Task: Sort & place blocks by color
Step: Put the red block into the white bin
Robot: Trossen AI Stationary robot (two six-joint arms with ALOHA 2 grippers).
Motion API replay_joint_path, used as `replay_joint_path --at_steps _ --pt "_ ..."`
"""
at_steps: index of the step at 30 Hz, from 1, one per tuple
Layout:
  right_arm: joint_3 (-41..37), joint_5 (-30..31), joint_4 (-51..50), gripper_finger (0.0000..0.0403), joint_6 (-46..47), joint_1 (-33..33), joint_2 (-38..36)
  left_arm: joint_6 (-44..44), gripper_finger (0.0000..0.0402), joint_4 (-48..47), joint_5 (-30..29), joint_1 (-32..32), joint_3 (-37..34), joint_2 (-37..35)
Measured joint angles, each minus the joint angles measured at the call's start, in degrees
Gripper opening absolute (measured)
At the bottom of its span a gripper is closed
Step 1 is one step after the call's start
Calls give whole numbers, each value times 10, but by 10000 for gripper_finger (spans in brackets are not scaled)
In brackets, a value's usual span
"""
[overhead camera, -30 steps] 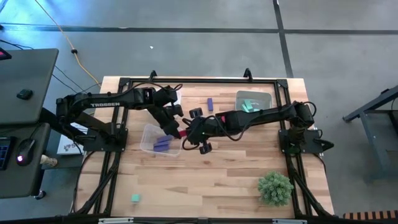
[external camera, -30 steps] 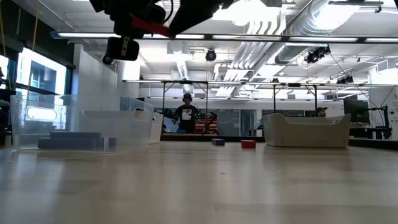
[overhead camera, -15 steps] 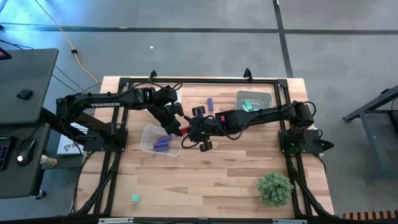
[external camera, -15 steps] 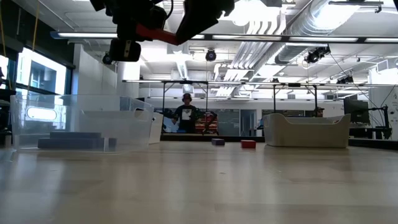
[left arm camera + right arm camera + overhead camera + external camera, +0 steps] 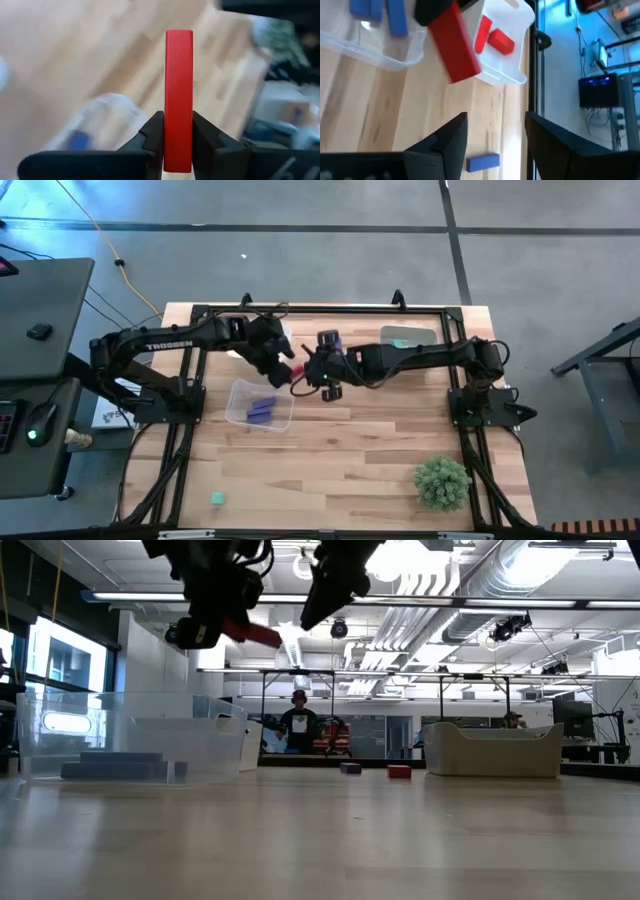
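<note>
Stood on a pale wooden table (image 5: 340,455): a clear plastic bin (image 5: 240,395) left of centre, a white bin (image 5: 490,750) toward the far edge, a bushy green plant ball (image 5: 442,481) at the near right corner. Farther off in the room, a person (image 5: 298,724). Lay left of the table: a dark desk (image 5: 40,300) with a mouse (image 5: 38,331).

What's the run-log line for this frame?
left gripper: shut on red block, above table | right gripper: open, empty, beside it | purple blocks: in clear bin

Matt red block (image 5: 178,100), clear glossy plastic bin (image 5: 130,735), wooden table (image 5: 340,455)
</note>
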Motion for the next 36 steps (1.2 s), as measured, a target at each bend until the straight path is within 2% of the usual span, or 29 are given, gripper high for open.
replay_joint_path --at_steps 7,12,18,23,27,36 --pt "0 -6 -17 185 3 -44 0 26 44 -14 -113 53 0 0" --pt "0 -48 -17 185 3 -72 0 43 44 -14 -192 99 0 0" --pt "0 -89 -17 185 2 -104 0 42 44 -18 -220 156 0 0" --pt "0 -125 -12 185 19 -129 0 42 44 -30 -279 179 0 1" --pt "0 -142 0 185 71 -149 0 42 44 -30 -292 185 0 16" --pt "0 -180 6 185 193 -196 -1 69 44 -38 -282 185 -1 91"
